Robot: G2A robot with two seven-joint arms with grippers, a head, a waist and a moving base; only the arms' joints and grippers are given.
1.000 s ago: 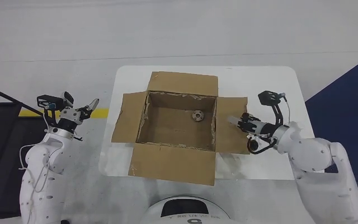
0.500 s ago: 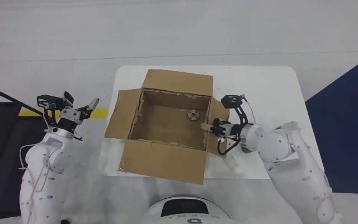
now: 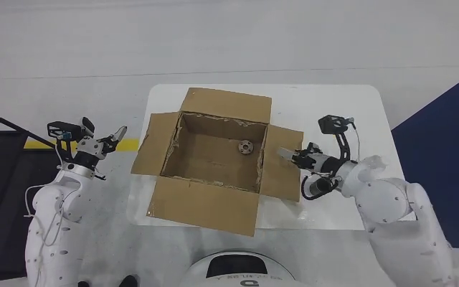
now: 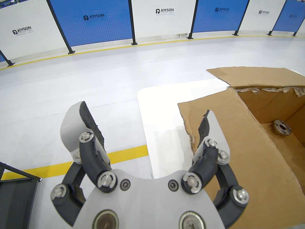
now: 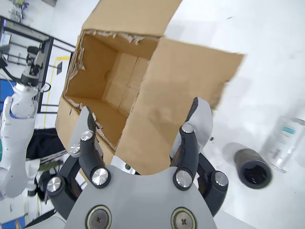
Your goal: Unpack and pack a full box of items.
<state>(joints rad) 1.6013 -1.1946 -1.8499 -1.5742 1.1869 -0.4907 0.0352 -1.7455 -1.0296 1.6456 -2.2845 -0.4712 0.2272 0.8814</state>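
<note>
Box (image 3: 188,161) open on table (image 3: 344,115) | metal flange (image 3: 247,147) flat on its floor by the right wall | right gripper (image 3: 285,154) wide open, empty, over right flap (image 3: 283,183); we judge it nearer, flange lying leftward past that wall | left gripper (image 3: 113,136) open, empty, off-table.

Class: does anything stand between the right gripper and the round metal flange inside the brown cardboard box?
Yes: the side flap of the brown cardboard box, and the wall under it, lie between the open right gripper and the round metal flange on the box floor.
</note>
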